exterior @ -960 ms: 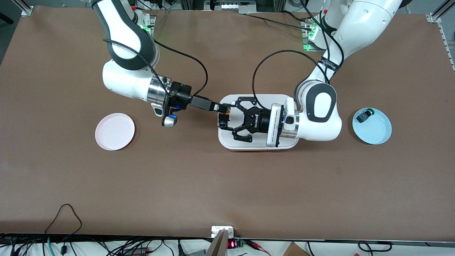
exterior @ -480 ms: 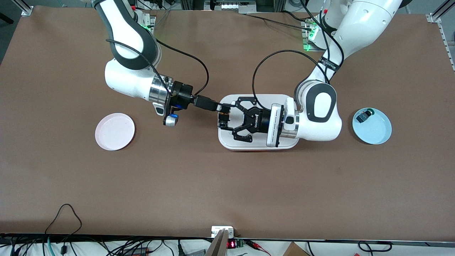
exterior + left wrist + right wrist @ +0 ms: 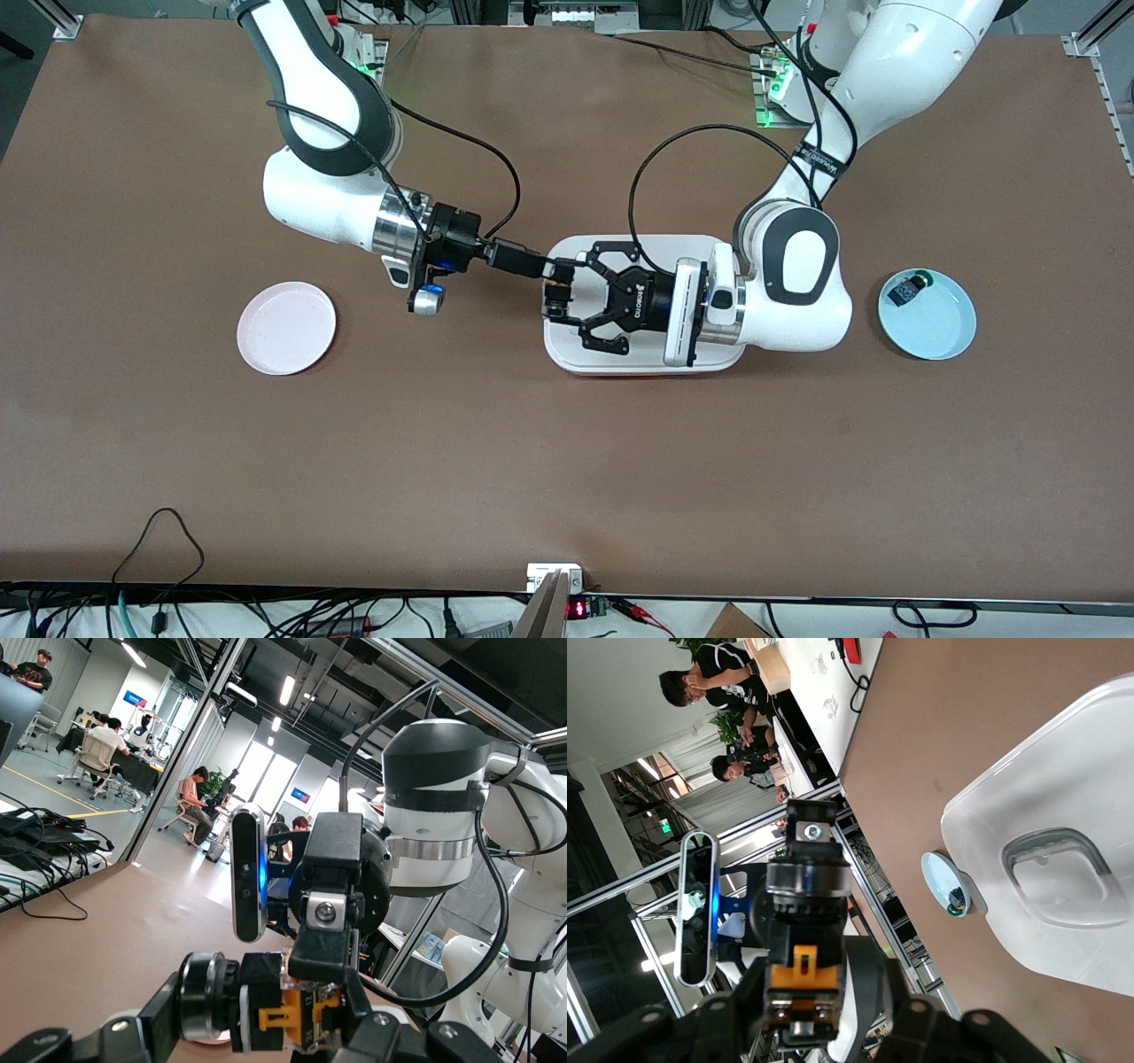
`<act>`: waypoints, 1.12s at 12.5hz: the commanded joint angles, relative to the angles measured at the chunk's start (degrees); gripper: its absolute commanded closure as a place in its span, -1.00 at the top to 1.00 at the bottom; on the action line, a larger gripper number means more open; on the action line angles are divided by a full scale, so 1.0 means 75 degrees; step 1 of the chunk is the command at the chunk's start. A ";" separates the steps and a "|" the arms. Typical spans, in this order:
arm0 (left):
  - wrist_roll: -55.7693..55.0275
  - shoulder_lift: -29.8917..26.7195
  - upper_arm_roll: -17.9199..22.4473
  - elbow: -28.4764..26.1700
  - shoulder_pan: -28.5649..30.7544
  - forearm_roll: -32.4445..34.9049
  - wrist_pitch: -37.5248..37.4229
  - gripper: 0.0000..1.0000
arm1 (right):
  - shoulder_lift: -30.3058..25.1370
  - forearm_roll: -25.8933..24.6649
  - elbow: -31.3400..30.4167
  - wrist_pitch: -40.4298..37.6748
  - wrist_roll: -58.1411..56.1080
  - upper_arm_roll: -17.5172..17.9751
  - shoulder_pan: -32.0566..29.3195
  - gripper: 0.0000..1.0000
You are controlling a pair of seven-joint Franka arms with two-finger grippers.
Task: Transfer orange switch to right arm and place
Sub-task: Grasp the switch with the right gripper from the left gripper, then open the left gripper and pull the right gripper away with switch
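Observation:
The orange switch [image 3: 556,297], a small black cylinder with an orange block, hangs in the air over the end of the white tray [image 3: 647,241] toward the right arm. My left gripper [image 3: 562,299], the wide claw, is shut on it end to end; in the left wrist view the switch [image 3: 266,1005] spans its jaws. My right gripper [image 3: 554,268], slim and black, has its tip at the switch's orange end, and it shows from above in the left wrist view [image 3: 323,939]. The right wrist view shows the switch [image 3: 802,979] right at its tip.
A pink plate [image 3: 286,328] lies toward the right arm's end. A light blue plate [image 3: 939,332] toward the left arm's end holds a green-capped switch [image 3: 912,285]. The white tray [image 3: 1063,815] lies under both grippers.
My right arm has edged a little closer to the switch. The left arm and the switch have stayed still.

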 commanded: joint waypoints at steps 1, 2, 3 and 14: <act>0.0257 0.0000 0.0039 0.0069 -0.0068 -0.0257 0.0055 -0.65 | -0.0053 0.0174 -0.0104 0.0070 -0.0163 0.0032 0.0013 -0.30; 0.0257 -0.0011 0.0039 0.0069 -0.0068 -0.0257 0.0066 -0.65 | -0.0053 0.0174 -0.0104 0.0070 -0.0163 0.0032 0.0024 -0.53; 0.0257 -0.0011 0.0039 0.0069 -0.0068 -0.0257 0.0055 -0.65 | -0.0053 0.0174 -0.0104 0.0070 -0.0163 0.0032 0.0013 -0.76; 0.0175 -0.0023 0.0027 0.0045 -0.0009 -0.0269 -0.0004 1.00 | -0.0100 0.0116 -0.0034 -0.0071 -0.0104 0.0032 -0.0245 -1.00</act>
